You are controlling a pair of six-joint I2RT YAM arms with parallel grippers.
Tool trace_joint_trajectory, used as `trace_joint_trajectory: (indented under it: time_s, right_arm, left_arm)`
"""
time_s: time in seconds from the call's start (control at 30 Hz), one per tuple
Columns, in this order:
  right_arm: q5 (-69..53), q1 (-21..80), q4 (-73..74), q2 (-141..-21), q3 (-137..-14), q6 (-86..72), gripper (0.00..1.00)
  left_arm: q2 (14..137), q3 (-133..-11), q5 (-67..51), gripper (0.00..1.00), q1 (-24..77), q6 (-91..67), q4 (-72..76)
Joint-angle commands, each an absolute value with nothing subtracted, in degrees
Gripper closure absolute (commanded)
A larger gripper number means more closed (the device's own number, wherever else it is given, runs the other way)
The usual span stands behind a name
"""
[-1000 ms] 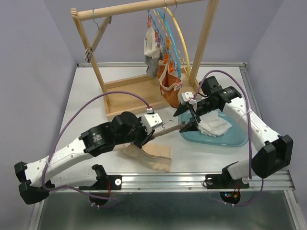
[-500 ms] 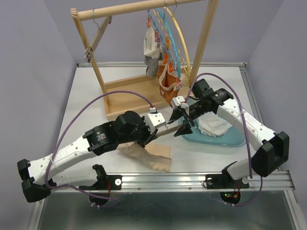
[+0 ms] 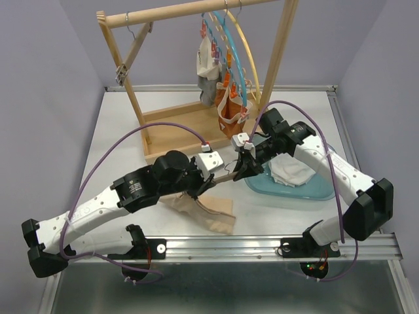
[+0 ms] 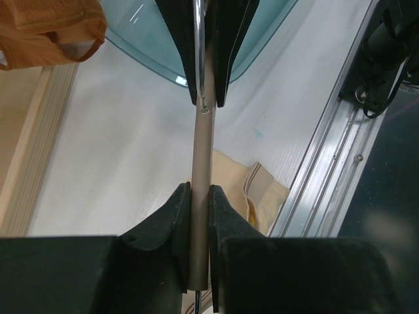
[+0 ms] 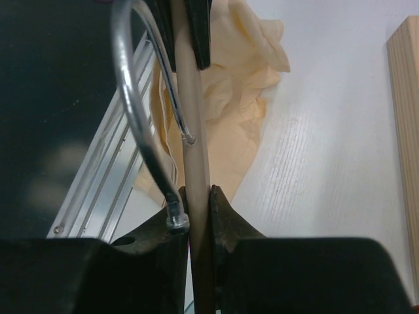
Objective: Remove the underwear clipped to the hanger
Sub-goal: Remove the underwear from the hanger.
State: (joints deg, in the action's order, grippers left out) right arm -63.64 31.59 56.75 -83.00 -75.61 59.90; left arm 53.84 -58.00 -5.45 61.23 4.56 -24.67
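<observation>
The left gripper (image 4: 198, 196) and right gripper (image 5: 196, 199) both clench the hanger bar (image 4: 201, 150). Beige underwear (image 3: 216, 209) lies near the desk's front edge. Best keep the bar level and steady while freeing cloth.

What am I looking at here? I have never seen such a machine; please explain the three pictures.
Two robot arms are bolted to a table. One picture looks down from above; the other two come from cameras on each wrist. The left tool and the right tool are both shut on one hanger bar with a metal hook. Below it, beige underwear lies on the table. A blue tub holds white cloth, and more garments hang on the wooden rack.
</observation>
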Motion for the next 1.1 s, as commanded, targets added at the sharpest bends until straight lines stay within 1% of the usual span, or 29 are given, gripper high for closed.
trace_joint_trajectory:
  time_s: [0.0, 0.07, 0.1, 0.13, 0.17, 0.2, 0.27, 0.3, 0.33, 0.4, 0.43, 0.6, 0.63, 0.67, 0.7, 0.73, 0.77, 0.8, 0.9, 1.07]
  right_arm:
    - [-61.4, 32.1, 54.8, -80.3, -74.4, 59.9, 0.92]
    - [-60.1, 32.1, 54.7, -79.4, -74.1, 59.9, 1.0]
    - [-59.6, 32.1, 54.8, -78.9, -73.6, 59.9, 1.0]
    - [-58.6, 32.1, 54.7, -78.1, -73.2, 59.8, 0.99]
    - [-58.1, 32.1, 54.7, -77.7, -72.4, 59.7, 0.99]
    - [-57.7, 32.1, 54.7, -77.3, -72.2, 59.6, 1.0]
    - [-56.6, 32.1, 54.7, -76.5, -71.4, 59.2, 1.0]
    - [-56.3, 32.1, 54.6, -76.2, -71.1, 59.0, 1.0]
    - [-55.6, 32.0, 54.7, -76.0, -70.7, 58.7, 1.0]
    - [-55.1, 31.8, 54.5, -75.7, -70.1, 58.0, 1.0]
    - [-54.8, 31.7, 54.5, -75.4, -69.6, 57.9, 1.0]
    - [-53.8, 28.9, 54.1, -74.3, -68.9, 56.1, 1.0]
    - [-54.2, 28.0, 54.1, -74.0, -68.8, 55.8, 0.99]
    - [-54.6, 27.0, 54.0, -73.6, -68.7, 55.5, 0.99]
    - [-54.8, 25.1, 54.1, -72.7, -68.6, 55.4, 1.0]
    - [-54.9, 24.3, 54.0, -72.0, -68.4, 55.4, 1.0]
    - [-54.8, 23.6, 54.0, -71.3, -68.3, 55.2, 1.0]
    - [-54.7, 22.2, 54.1, -69.6, -67.9, 54.9, 0.99]
    - [-54.8, 20.6, 53.8, -67.0, -66.9, 54.9, 1.0]
    - [-56.4, 19.2, 53.4, -63.6, -64.3, 55.5, 1.0]
  left_arm:
    - [51.9, -57.4, -7.6, 1.0, 61.7, 3.1, -17.4]
    - [51.2, -57.0, -7.1, 1.0, 61.7, 2.9, -16.1]
    - [50.9, -56.8, -6.8, 0.99, 61.7, 3.0, -15.6]
    - [50.2, -56.6, -6.5, 0.85, 61.7, 3.2, -14.9]
    - [49.8, -56.6, -6.2, 0.76, 61.8, 3.3, -14.6]
    - [49.5, -56.8, -5.7, 0.59, 61.7, 3.3, -14.5]
    - [48.6, -57.1, -4.5, 0.47, 61.8, 3.7, -14.2]
    - [47.7, -57.3, -4.4, 0.43, 61.8, 4.5, -14.2]
    - [47.1, -57.7, -4.2, 0.32, 61.7, 4.9, -14.2]
    - [45.4, -57.8, -4.7, 0.3, 61.7, 5.8, -14.1]
    - [44.7, -57.7, -4.7, 0.24, 61.7, 6.7, -13.9]
    - [39.8, -55.5, -4.6, 0.21, 61.7, 10.1, -14.5]
    - [38.9, -54.5, -5.4, 0.14, 61.8, 11.1, -14.5]
    - [36.5, -53.4, -6.1, 0.12, 61.7, 14.5, -14.2]
    - [35.1, -52.0, -6.6, 0.04, 61.7, 16.0, -13.5]
    - [33.6, -48.9, -6.6, 0.02, 61.8, 17.6, -12.7]
    - [30.4, -47.5, -6.6, 0.01, 61.7, 20.4, -11.8]
    - [28.8, -44.7, -6.7, 0.01, 61.7, 22.0, -10.2]
    - [24.1, -41.3, -5.9, 0.01, 61.8, 26.7, -7.9]
    - [23.2, -38.3, -5.9, 0.01, 61.7, 33.8, -7.6]
